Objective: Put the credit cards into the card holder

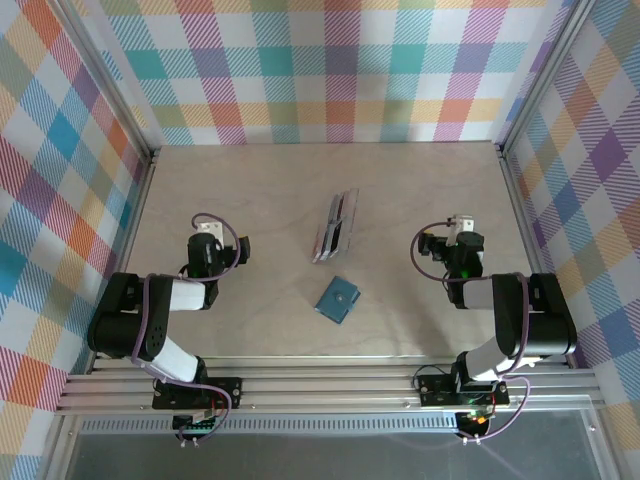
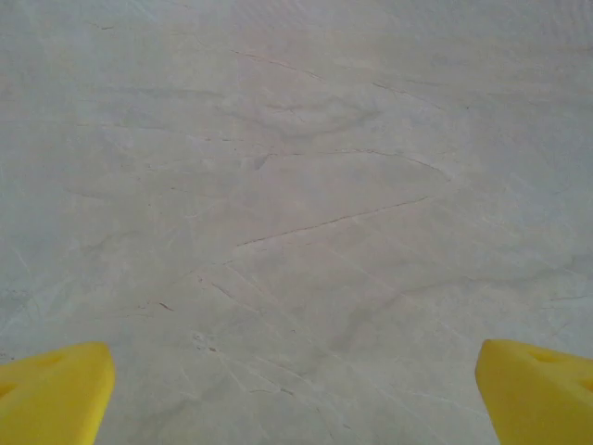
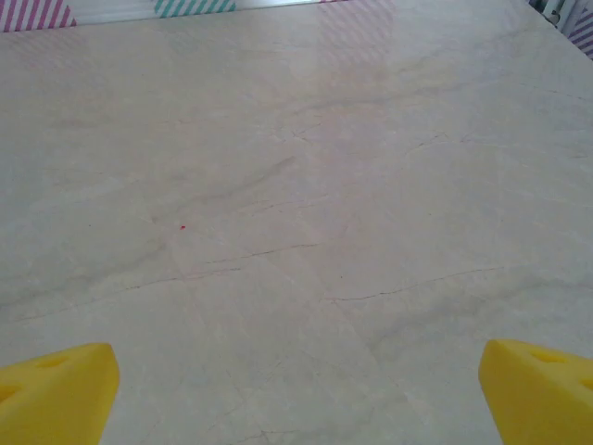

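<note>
The credit cards (image 1: 336, 225) lie in a thin overlapping stack near the middle of the table, their edges pale with a red tint. In front of them the dark teal card holder (image 1: 338, 299) lies flat, a small pale mark at its centre. My left gripper (image 1: 207, 230) rests left of both, well apart from them. My right gripper (image 1: 460, 227) rests to their right, also apart. In the left wrist view the left gripper (image 2: 296, 399) stands open, yellow fingertips (image 2: 51, 389) wide over bare table. The right gripper (image 3: 296, 394) is open too, fingertips (image 3: 537, 385) far apart with nothing between them.
The pale marble-look table (image 1: 250, 190) is boxed in by plaid walls (image 1: 330, 70) at the back and both sides, with metal posts (image 1: 135, 160) at the corners. Aluminium rails (image 1: 330, 385) carrying the arm bases run along the near edge.
</note>
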Available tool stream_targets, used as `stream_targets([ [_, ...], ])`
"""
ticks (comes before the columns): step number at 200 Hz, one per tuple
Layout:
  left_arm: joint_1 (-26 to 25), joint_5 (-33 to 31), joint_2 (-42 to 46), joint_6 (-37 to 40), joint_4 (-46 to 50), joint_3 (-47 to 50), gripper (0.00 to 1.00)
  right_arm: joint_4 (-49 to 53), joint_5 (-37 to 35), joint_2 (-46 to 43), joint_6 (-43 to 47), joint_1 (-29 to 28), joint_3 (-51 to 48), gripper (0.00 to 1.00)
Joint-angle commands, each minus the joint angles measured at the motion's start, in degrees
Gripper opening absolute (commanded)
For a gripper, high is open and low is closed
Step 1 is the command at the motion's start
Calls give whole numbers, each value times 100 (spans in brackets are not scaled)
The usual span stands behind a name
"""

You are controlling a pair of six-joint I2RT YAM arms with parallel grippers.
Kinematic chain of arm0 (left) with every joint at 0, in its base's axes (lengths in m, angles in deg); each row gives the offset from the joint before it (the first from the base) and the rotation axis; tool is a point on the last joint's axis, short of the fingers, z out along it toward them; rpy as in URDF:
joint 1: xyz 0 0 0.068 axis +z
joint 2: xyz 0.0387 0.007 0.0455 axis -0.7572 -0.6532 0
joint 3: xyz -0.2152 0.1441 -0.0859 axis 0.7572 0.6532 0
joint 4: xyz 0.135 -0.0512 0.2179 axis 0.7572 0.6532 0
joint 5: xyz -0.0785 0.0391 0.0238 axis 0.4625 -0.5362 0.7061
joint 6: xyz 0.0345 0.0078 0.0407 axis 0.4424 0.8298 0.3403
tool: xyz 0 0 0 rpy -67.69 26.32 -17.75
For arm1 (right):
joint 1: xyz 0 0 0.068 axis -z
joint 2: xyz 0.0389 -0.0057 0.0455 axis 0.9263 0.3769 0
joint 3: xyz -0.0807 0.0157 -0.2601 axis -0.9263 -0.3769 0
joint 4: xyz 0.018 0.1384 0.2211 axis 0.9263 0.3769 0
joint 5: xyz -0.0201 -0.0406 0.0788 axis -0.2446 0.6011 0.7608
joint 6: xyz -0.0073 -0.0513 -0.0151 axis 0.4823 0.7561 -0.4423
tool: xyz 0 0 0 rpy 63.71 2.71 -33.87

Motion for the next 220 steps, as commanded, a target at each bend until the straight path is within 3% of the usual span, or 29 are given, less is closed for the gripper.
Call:
stream_targets([
  [1, 75, 86, -68, 81, -237, -109, 100, -209, 98, 50, 61, -39, 135, 100],
  [220, 141, 200, -72, 40, -202, -134, 100, -217, 95, 52, 53, -40, 135, 100],
])
